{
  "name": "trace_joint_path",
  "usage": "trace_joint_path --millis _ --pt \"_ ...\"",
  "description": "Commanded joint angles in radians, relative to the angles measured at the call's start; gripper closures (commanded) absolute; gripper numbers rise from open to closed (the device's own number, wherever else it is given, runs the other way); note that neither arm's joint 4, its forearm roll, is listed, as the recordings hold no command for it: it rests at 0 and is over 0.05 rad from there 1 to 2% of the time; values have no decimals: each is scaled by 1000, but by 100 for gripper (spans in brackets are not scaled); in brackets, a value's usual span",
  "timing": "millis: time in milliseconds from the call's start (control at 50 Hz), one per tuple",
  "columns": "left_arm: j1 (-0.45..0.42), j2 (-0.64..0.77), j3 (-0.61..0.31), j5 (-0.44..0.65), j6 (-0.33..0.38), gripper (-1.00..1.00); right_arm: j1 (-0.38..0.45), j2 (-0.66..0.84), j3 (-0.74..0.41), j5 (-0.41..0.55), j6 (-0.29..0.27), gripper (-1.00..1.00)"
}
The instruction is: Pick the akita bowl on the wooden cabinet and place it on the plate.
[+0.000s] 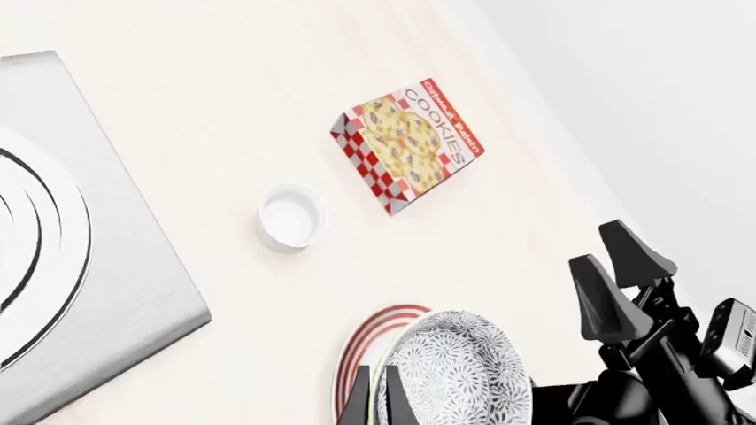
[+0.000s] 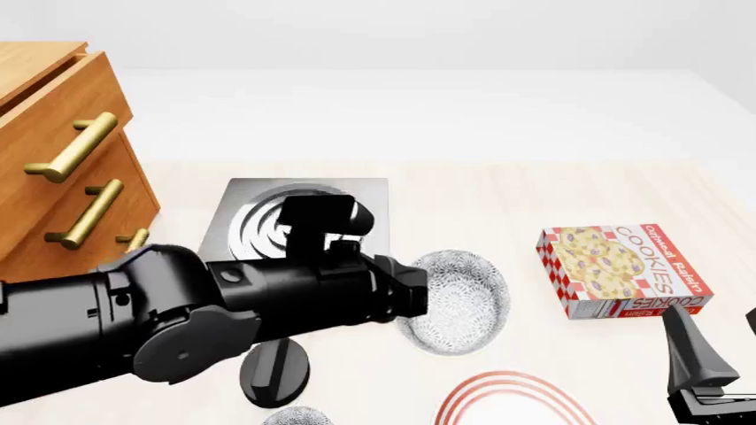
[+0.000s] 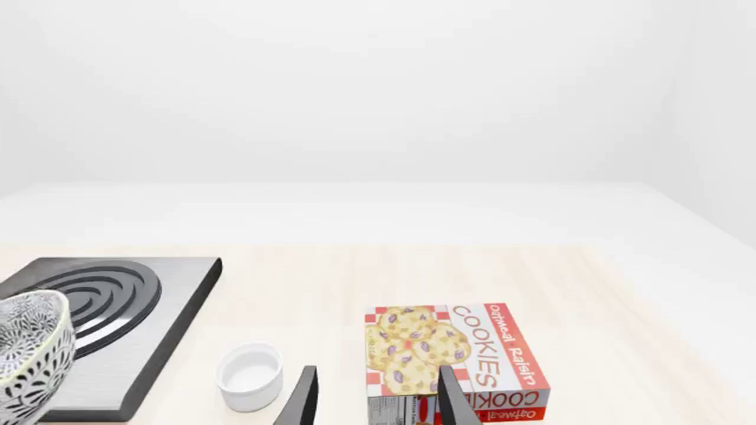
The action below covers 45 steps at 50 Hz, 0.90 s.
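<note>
Two arms work over the pale desk. The left hand is clamped on the rim of the akita bowl, one finger on each side of the wall, as the left wrist view shows. The bowl is held off the desk, tilted, clear of the wooden cabinet at the far left of the front view. In the front view the bowl sits between the grey stove and the cookie box. The plate lies on the desk nearer the arms than the bowl, partly cut off by the frame edge. In the left wrist view the bowl covers part of the plate; whether the two touch cannot be told.

The right hand has its fingers apart and holds nothing. It points at the cookie box, which lies flat on the desk. A small white cup stands on the desk between the stove and the cookie box, as the right wrist view shows.
</note>
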Motion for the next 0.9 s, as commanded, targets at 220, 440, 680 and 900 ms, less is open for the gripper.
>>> trace_joint_path --millis 220,440,680,900 --pt "-17 54 14 -48 -9 100 0 0 0 0 0 -100" --pt "-25 82 15 -69 -17 100 0 0 0 0 0 -100" --pt "-34 110 18 -93 -19 100 0 0 0 0 0 -100" --pt "-38 150 16 -117 -25 100 0 0 0 0 0 -100"
